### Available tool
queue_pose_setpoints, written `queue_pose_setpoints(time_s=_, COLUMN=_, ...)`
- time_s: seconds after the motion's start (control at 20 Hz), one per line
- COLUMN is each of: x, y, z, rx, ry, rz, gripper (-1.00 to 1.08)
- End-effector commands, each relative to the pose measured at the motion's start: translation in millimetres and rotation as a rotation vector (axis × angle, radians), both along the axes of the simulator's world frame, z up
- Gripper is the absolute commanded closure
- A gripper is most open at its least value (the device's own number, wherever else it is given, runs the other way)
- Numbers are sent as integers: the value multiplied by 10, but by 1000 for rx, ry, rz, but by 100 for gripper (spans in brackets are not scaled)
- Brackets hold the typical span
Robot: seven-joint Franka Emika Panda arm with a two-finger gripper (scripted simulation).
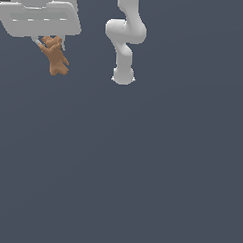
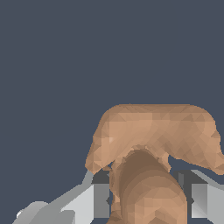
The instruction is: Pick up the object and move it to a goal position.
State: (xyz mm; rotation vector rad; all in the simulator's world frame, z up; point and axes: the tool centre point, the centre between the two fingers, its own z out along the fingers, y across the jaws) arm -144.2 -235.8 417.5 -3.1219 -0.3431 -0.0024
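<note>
Tool (image 1: 49,40) sits at about 10 o'clock in the exterior view, its white body above the bear figurine (image 1: 56,58). Fingers (image 2: 101,200) press on both sides of the figurine (image 2: 151,144) in the wrist view, so the tool is clamped on it. Bear hangs tilted below the tool. Arm base (image 1: 123,76) stands near 12 o'clock, well apart.

The light is even and soft in both views, neither bright nor dim. The dark blue-grey ground shows no cast shadow and no glare. The white arm (image 1: 125,38) carries gentle shading. The wrist view shows coarse facets on the orange-brown figurine (image 2: 153,140). Edges are slightly blurred, without distortion.
</note>
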Motion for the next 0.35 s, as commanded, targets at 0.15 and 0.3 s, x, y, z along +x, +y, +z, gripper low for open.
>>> queue_pose_setpoints(time_s=0.15, x=-66, y=-89, z=164, rx=0, ry=1, rz=1, gripper=108)
queue_pose_setpoints(time_s=0.3, x=-68, y=-99, z=183, rx=-1, ry=1, rz=1, gripper=108)
